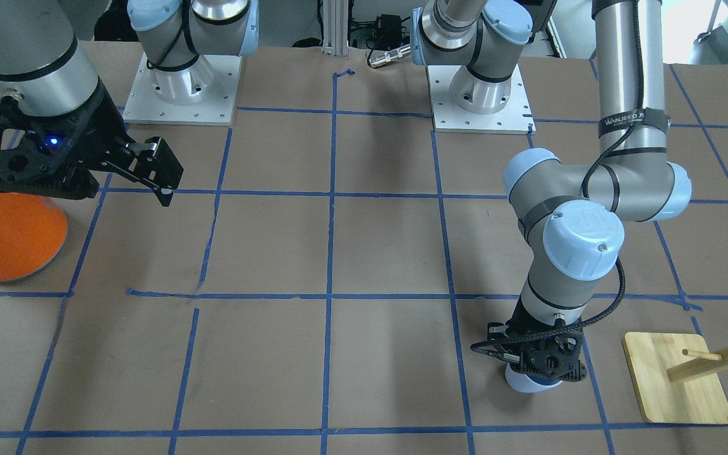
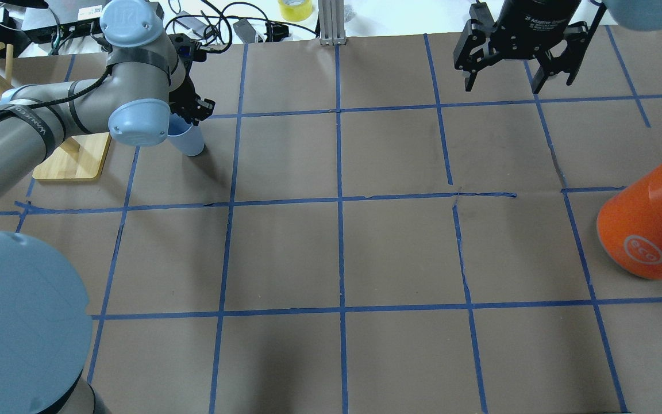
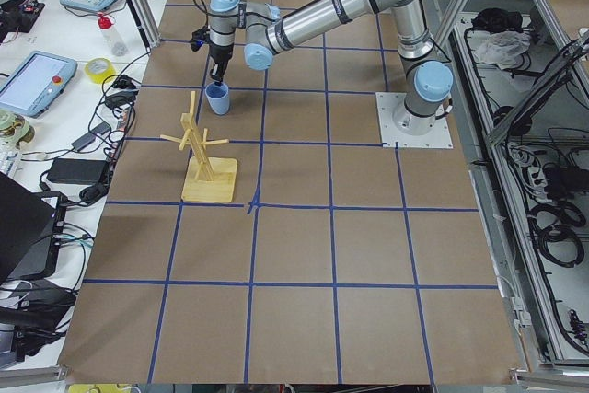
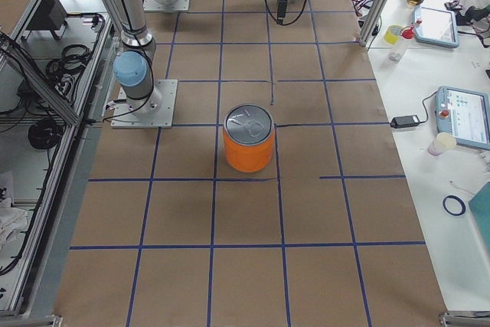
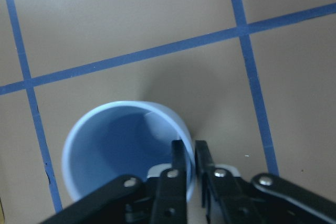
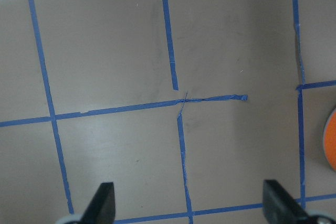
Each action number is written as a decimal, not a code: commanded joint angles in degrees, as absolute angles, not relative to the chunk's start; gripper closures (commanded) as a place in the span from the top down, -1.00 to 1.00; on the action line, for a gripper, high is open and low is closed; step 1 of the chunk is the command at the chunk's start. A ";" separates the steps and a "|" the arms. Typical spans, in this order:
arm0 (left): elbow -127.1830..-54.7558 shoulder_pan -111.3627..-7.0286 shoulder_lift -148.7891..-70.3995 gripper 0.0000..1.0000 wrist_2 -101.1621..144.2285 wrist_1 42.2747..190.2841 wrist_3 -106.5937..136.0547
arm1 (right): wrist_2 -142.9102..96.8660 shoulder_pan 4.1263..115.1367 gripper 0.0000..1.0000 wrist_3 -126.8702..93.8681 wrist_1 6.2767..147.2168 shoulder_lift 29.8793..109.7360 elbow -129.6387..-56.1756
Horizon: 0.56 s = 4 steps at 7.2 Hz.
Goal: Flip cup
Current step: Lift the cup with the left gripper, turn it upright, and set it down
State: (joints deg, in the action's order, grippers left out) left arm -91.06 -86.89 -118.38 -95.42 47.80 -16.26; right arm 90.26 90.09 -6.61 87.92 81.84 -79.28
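The pale lavender-blue cup [image 5: 113,148] stands upright, mouth up, at the far left of the table in the overhead view [image 2: 189,141]. It also shows under the left wrist in the front view [image 1: 527,382] and in the left side view [image 3: 217,98]. My left gripper [image 5: 189,150] is shut on the cup's rim wall, one finger inside and one outside. I cannot tell whether the cup's base touches the table. My right gripper [image 2: 502,86] is open and empty, high over the table's far right; its fingertips [image 6: 105,200] show over bare paper.
A large orange container [image 2: 647,224] with a silver top stands at the right edge in the overhead view, at the left edge in the front view [image 1: 10,237]. A wooden peg stand [image 2: 72,158] on a square base sits just left of the cup. Blue tape lines grid the brown table.
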 commanded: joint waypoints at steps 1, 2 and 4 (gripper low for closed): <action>-90.18 -86.84 -117.52 1.00 -95.54 49.90 -16.35 | 90.26 90.09 1.00 -6.68 87.80 81.83 -79.28; -87.30 -87.45 -115.60 1.00 -95.71 57.75 -16.17 | 90.26 90.09 1.00 -6.68 87.54 81.91 -79.28; -83.51 -87.98 -107.45 1.00 -95.28 72.97 -15.56 | 92.54 90.17 1.00 -6.85 87.36 81.91 -79.28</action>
State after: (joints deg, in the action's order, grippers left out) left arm -85.46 -87.66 -112.28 -95.55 64.64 -15.88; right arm 91.35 90.07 -6.68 87.38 81.94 -79.28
